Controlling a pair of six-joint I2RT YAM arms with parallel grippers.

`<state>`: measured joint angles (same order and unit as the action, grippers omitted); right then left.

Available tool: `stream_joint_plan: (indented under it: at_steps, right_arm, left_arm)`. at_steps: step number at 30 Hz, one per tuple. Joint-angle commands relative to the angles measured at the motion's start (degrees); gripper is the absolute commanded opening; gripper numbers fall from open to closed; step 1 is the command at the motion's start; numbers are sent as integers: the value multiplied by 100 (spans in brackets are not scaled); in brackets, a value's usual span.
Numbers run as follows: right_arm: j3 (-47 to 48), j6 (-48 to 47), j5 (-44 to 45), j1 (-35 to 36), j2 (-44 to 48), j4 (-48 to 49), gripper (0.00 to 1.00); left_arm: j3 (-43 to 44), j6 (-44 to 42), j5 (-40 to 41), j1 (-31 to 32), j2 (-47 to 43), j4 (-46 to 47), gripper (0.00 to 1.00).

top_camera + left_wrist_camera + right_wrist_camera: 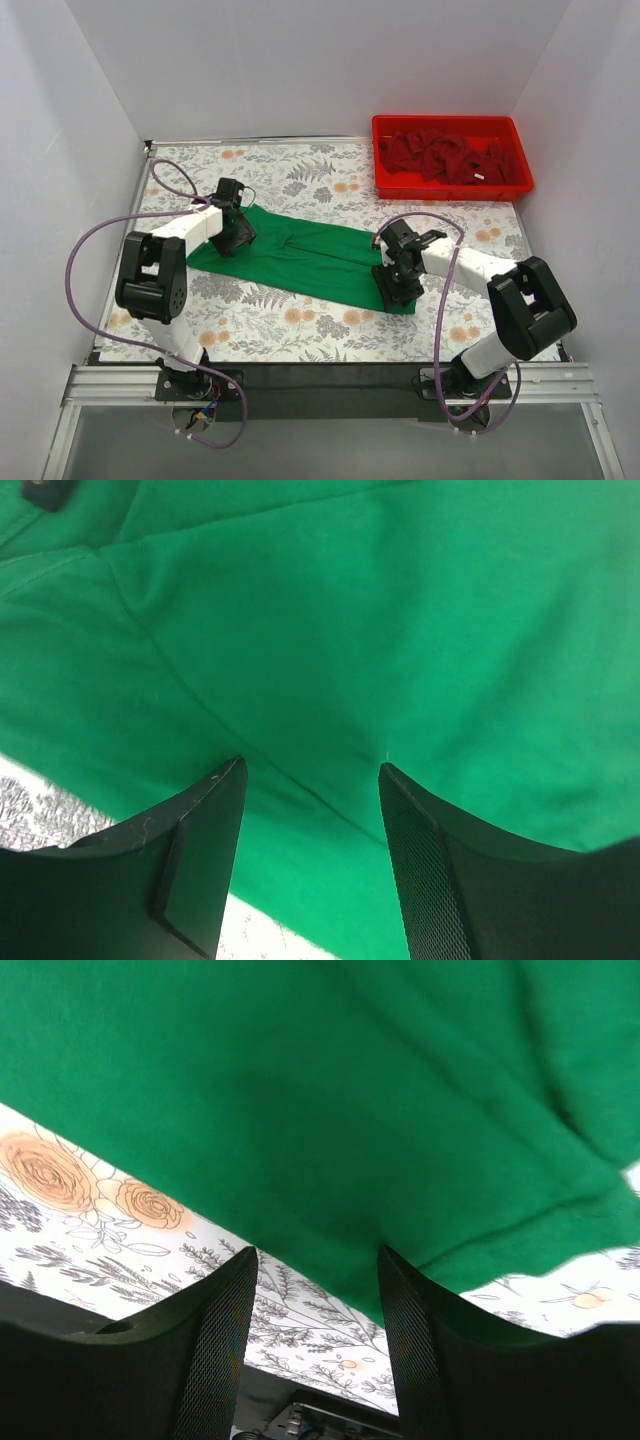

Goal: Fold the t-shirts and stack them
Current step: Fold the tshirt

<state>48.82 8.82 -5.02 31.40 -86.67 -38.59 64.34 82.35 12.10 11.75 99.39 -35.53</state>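
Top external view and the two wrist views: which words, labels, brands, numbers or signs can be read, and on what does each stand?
None can be read in any view.
A white tag on the dark red t-shirts in the red bin: too small to read.
The green t-shirt and the floral table cover: no writing visible.

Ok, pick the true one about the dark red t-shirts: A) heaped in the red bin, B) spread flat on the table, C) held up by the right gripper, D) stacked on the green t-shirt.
A: the dark red t-shirts lie crumpled inside the red bin at the far right of the top view.
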Motion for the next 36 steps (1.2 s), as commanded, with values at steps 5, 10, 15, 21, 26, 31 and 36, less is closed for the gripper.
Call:
stream_joint_plan:
  at_steps: [5,10,15,21,26,31,36]
  right_arm:
    - [-285,278,-192,981,-192,-61,50]
    - [-128,401,-946,1948,-455,-193,50]
    - [697,122,-1510,2633,-1298,-158,49]
    - [2453,-82,-2231,3178,-2590,-175,50]
    - [3590,-372,-2478,3391,-3224,-509,50]
    - [3978,-443,-1787,3321,-2839,-719,52]
    - [3486,-346,-1055,2733,-1995,-747,54]
  left_arm:
    - [1167,-166,319,-67,1151,37,51]
    - [2564,-552,407,-138,2539,-234,51]
    - [4232,-1097,188,-129,3559,-305,53]
    - [5264,-1397,-119,-129,4351,-271,55]
    - [5291,-1721,-479,-111,4431,177,56]
    - [5221,-1924,-858,-111,3975,432,67]
    - [4782,-1880,-911,-111,3000,678,75]
